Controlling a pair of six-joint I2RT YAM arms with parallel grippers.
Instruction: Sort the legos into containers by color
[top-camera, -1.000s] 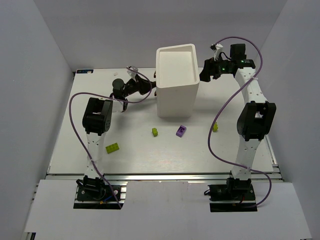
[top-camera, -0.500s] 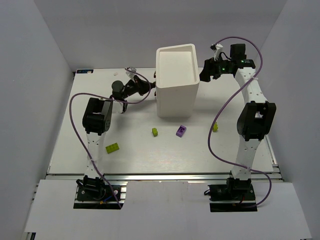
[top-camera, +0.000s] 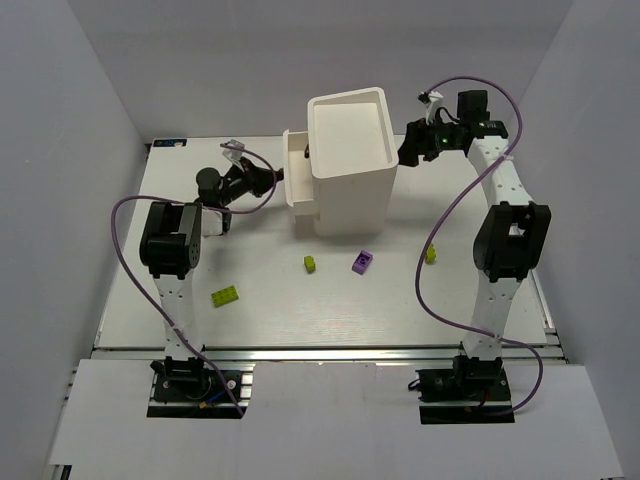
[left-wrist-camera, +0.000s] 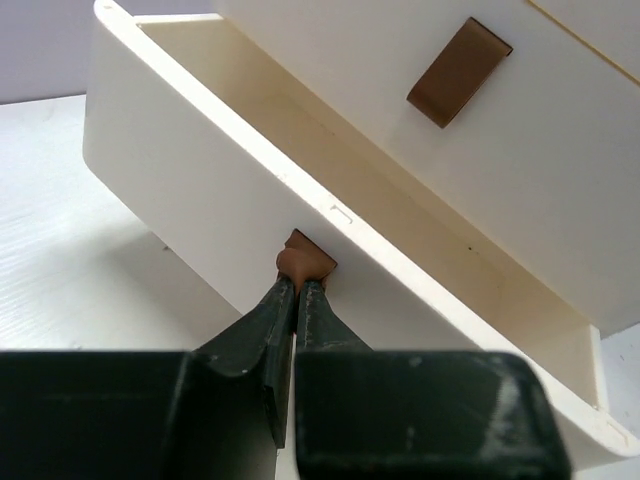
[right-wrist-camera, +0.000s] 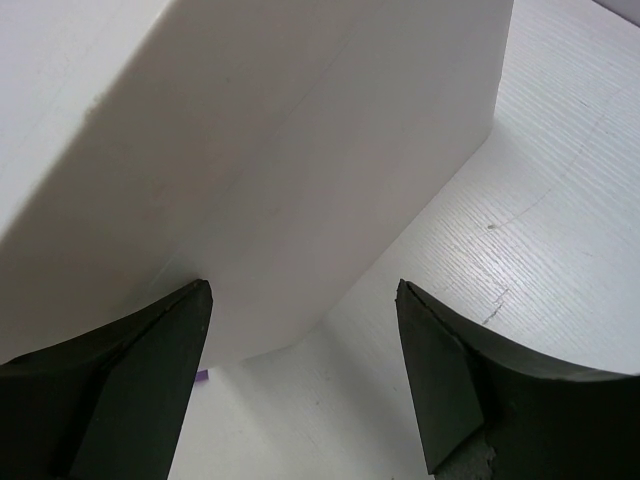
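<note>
White surface under the arms (top-camera: 300, 320) carried every brick I could see: a purple studded plastic lego (top-camera: 363, 262), a small lime lego (top-camera: 311, 264) left of it, a second lime piece (top-camera: 431, 254) further right, and a longer lime brick (top-camera: 225, 295), all loose on the near side of the tall white plastic cabinet (top-camera: 352, 190). None was sorted. My left hand (left-wrist-camera: 297, 290) was clenched on the reddish-brown knob (left-wrist-camera: 304, 260) of one white drawer (left-wrist-camera: 200, 180), which stood partly out and looked bare. My right hand (right-wrist-camera: 300, 292) hung released at the cabinet's far right side.
</note>
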